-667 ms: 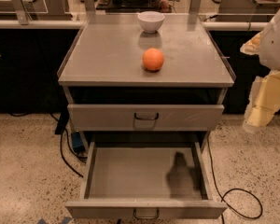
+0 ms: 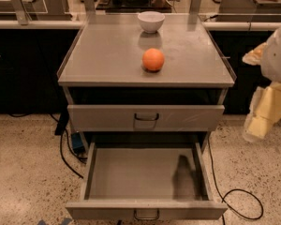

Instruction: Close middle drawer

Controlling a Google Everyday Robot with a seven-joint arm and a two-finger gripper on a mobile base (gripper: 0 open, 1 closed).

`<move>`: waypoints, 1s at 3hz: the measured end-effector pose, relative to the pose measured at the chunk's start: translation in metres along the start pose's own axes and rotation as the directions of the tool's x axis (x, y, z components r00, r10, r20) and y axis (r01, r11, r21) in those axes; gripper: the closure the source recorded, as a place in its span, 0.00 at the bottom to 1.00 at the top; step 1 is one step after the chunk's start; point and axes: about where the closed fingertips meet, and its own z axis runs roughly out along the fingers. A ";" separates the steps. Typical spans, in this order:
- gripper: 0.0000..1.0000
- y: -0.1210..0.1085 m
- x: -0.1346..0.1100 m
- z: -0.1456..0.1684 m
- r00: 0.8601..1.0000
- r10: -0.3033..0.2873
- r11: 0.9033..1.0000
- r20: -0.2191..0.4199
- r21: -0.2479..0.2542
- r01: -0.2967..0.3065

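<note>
Camera view shows middle drawer pulled out, claw well right of its edge, state unclear.

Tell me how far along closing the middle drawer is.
Done: nothing yet; the middle drawer is pulled far out. In hand: the tool hangs to the right of the cabinet, clear of the drawer. Left: bring the tool to the drawer's front and push it in.

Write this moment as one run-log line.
middle grey metal drawer: pulled out | pincer: right of grey cabinet, apart from drawer | step: push not begun
</note>
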 end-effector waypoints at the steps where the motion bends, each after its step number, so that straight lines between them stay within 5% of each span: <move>1: 0.00 0.025 0.011 0.048 0.992 0.086 0.995 0.091 -0.055 -0.081; 2: 0.00 0.068 0.010 0.119 0.974 0.152 0.980 0.167 -0.155 -0.126; 3: 0.00 0.068 0.010 0.119 0.974 0.152 0.980 0.168 -0.155 -0.126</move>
